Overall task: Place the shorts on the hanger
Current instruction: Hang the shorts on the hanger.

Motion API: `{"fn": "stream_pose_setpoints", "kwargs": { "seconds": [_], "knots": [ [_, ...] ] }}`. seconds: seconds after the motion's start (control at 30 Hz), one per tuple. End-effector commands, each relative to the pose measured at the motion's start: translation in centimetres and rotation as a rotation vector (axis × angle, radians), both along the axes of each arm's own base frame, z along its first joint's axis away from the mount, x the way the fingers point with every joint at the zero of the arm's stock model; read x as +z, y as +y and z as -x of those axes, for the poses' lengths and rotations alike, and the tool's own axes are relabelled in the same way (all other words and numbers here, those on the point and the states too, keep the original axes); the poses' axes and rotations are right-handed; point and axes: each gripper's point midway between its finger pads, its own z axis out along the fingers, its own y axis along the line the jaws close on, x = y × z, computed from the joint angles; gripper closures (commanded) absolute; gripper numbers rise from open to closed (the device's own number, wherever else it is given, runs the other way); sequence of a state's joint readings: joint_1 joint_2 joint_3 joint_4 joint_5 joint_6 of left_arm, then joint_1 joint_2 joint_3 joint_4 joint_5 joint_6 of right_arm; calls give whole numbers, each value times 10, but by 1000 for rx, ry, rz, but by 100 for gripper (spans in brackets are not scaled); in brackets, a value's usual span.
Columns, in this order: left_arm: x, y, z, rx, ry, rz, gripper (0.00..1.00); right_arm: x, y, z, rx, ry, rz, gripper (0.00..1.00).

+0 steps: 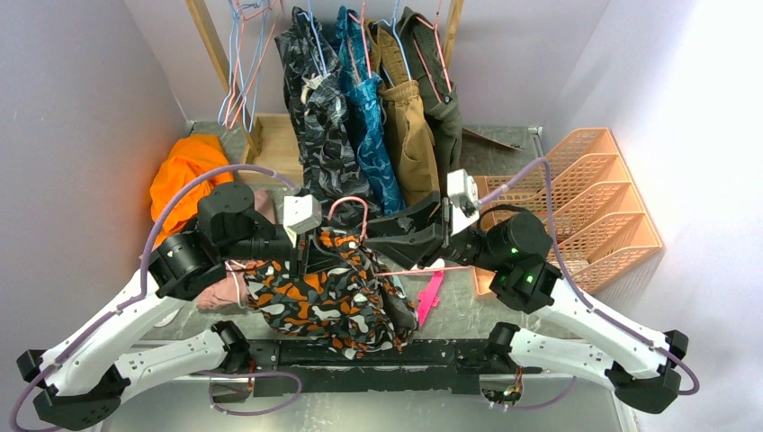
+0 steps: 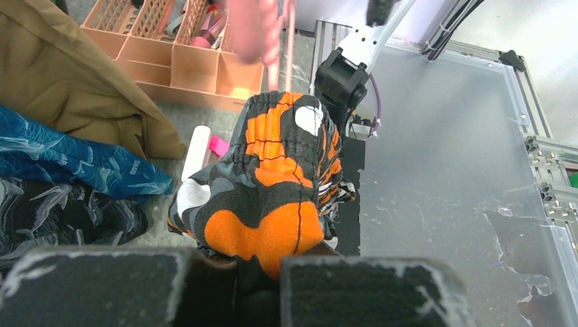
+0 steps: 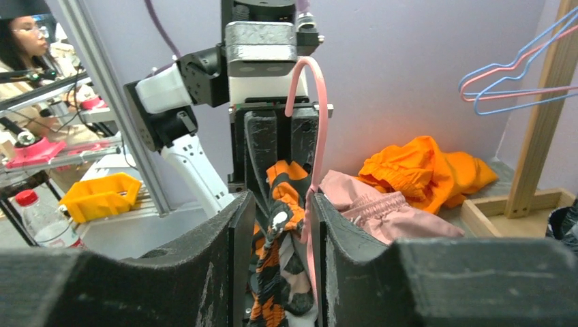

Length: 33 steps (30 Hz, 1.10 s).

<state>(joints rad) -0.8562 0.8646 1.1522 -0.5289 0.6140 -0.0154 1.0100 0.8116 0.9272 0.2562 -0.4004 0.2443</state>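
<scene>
Right wrist view: my right gripper (image 3: pixel 279 235) is closing around the upright thin pink wire hanger (image 3: pixel 317 136) — orange-black camouflage shorts (image 2: pixel 272 184), pinched in my left gripper (image 2: pixel 259 272), hang on its far side.

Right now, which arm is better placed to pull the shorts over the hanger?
Left. The left gripper is shut on the bunched shorts, close to the hanger. The right gripper has the hanger's wire between its fingers, so it should probably only hold it steady.
</scene>
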Motion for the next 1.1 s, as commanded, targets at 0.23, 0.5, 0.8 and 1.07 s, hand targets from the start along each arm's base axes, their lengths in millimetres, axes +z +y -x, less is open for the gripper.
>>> {"fn": "stream_pose_setpoints", "kwargs": {
  "seconds": [0.23,0.5,0.8,1.07],
  "knots": [
    [19,-2,5,-32,-24,50,93,-5,11,-3,14,0,52,95],
    [22,16,-27,193,-109,55,93,-3,0,-10,-58,23,64,77],
    [70,77,-32,458,-250,225,93,-19,-40,-25,-245,180,104,54],
    [94,100,-27,529,-272,287,93,-77,-34,-34,-297,418,290,51]
  ]
}}
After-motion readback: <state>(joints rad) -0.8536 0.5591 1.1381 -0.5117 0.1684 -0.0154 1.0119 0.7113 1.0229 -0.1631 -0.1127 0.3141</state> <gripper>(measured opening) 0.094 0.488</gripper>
